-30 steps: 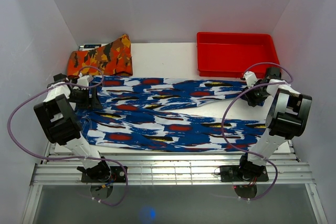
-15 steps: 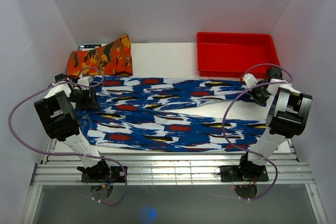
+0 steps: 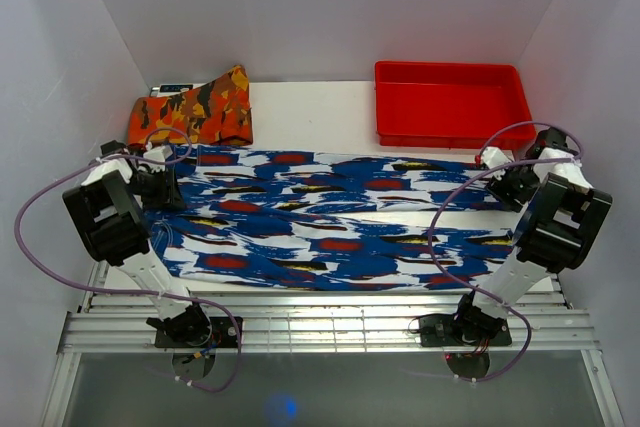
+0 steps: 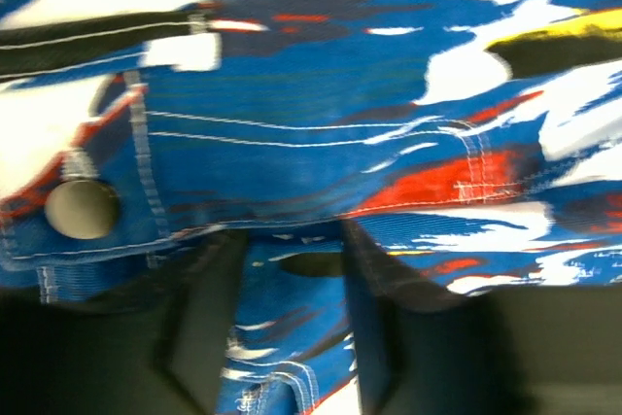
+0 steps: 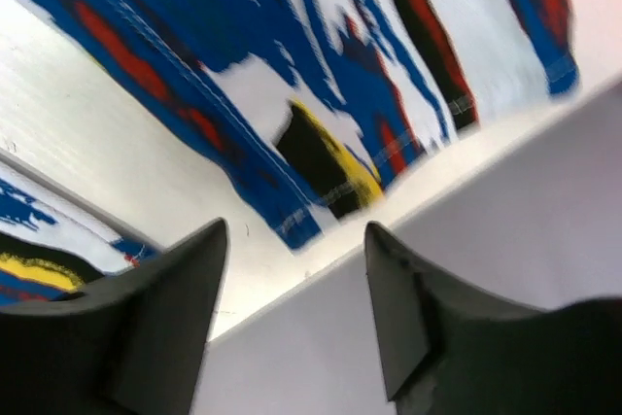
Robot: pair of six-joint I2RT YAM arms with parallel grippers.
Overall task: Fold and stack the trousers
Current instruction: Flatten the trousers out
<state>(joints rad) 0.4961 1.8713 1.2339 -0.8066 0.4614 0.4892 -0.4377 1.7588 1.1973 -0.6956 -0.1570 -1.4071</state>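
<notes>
The trousers (image 3: 330,217) lay spread across the middle of the counter (image 3: 310,112), with the waistband (image 4: 292,143) at 9 o'clock and the leg ends at 3 o'clock. The left jaws were open at the waistband, and the right jaws hung parted and empty beside the far hem (image 5: 306,216). This looked like set-up for the first fold, so the right jaws would next need to pinch the near leg's hem.

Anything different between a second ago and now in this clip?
The right gripper swung right, off the far leg's cuff; its jaws now stand open and empty. That leg of the trousers lies straighter, with a narrower gap to the near leg. The left gripper stays open at the waistband; the orange garment and red bin have not moved.
</notes>
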